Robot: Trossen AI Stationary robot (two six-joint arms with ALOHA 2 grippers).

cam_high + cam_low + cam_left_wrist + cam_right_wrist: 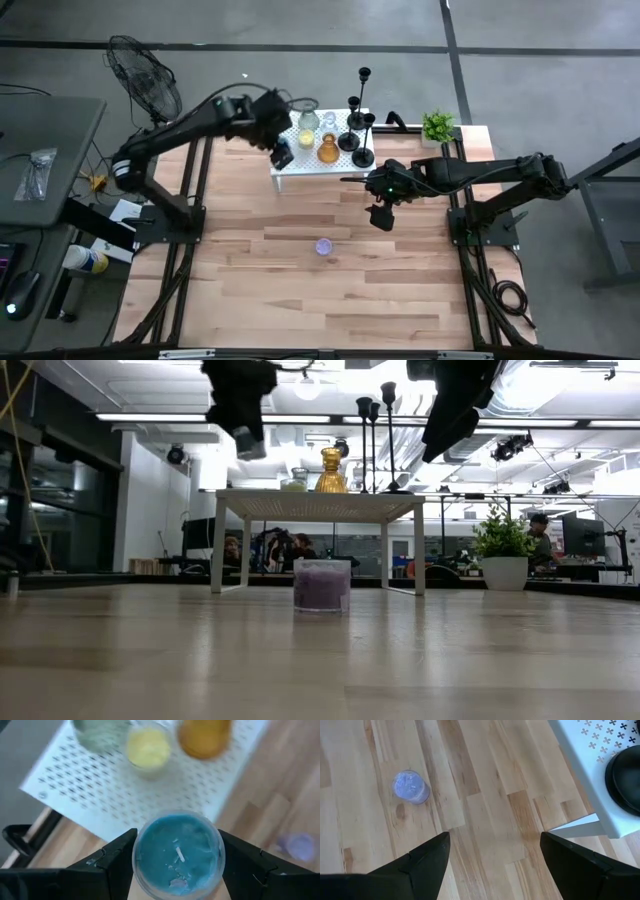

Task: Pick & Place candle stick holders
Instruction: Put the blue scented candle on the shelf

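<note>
My left gripper (281, 153) hangs above the left end of a small white perforated stand (300, 170), shut on a blue glass candle holder (177, 851). On the stand rest a clear glass (308, 120), a yellow holder (148, 746), an amber holder (328, 151) and three slim black candlesticks (357, 135) on their round bases. A purple glass holder (323, 246) stands on the wooden table, mid-table. My right gripper (380, 215) hovers open near the stand's right end, with nothing between its fingers (427, 860). My left gripper pinches the blue holder's round glass wall (137, 856) between its two fingers (112, 865), one on each opposite side. The fingers slant down from above. The holder sits upright, its wax top showing, lifted clear above the stand's edge.
A green potted plant (437, 125) stands at the table's far right corner. A floor fan (143, 70) and a desk (40, 160) lie off the table's left side. Bare wood (320, 300) stretches over the near half.
</note>
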